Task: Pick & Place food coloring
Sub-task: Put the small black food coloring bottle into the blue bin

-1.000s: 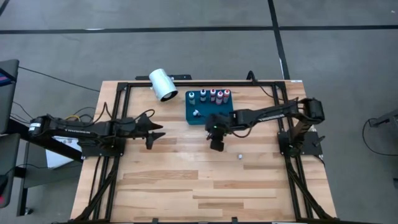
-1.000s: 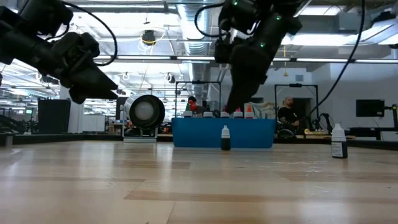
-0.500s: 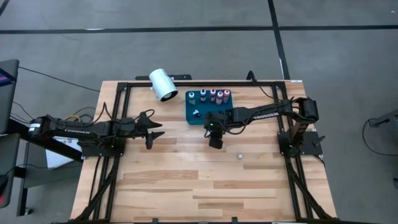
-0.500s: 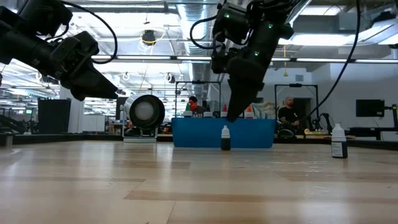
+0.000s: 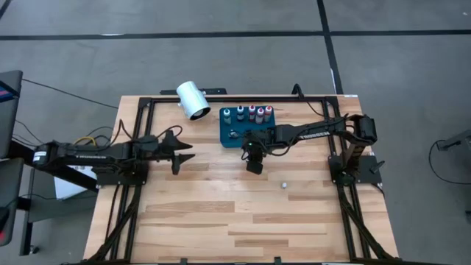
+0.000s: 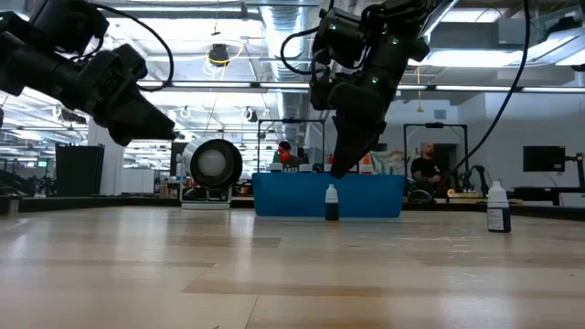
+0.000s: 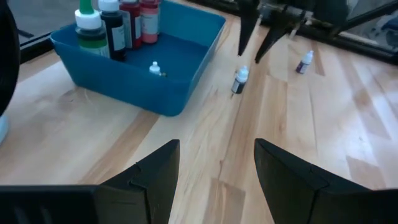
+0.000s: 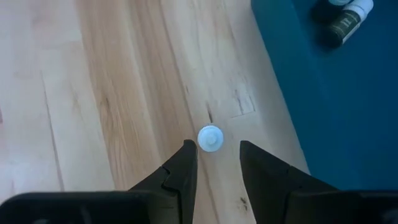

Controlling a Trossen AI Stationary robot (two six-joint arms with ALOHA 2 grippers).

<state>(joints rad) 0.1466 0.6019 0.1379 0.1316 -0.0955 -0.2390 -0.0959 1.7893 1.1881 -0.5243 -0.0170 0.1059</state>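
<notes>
**Right gripper lined up over the stray bottle**

Just off the blue tray's (image 5: 266, 140) near edge, on bare wood, stood one small dark bottle w/ a white cap (image 6: 331, 202), upright, long axis vertical. The right gripper (image 8: 214, 163) hung right above it, fingers pointing down & spread a bit, nothing between them yet; in its wrist view the cap (image 8: 210, 138) sat just ahead of the gap between the tips, so I'd say a small nudge fwd plus a straight drop was what the grab called for. The left gripper (image 5: 179, 153) waited well apart on the left side, spread & empty, so the right arm was much nearer. Other bottles stood in a row at the tray's far wall (image 5: 246, 113); another loose one (image 5: 283, 185) sat farther out on the table.
</notes>
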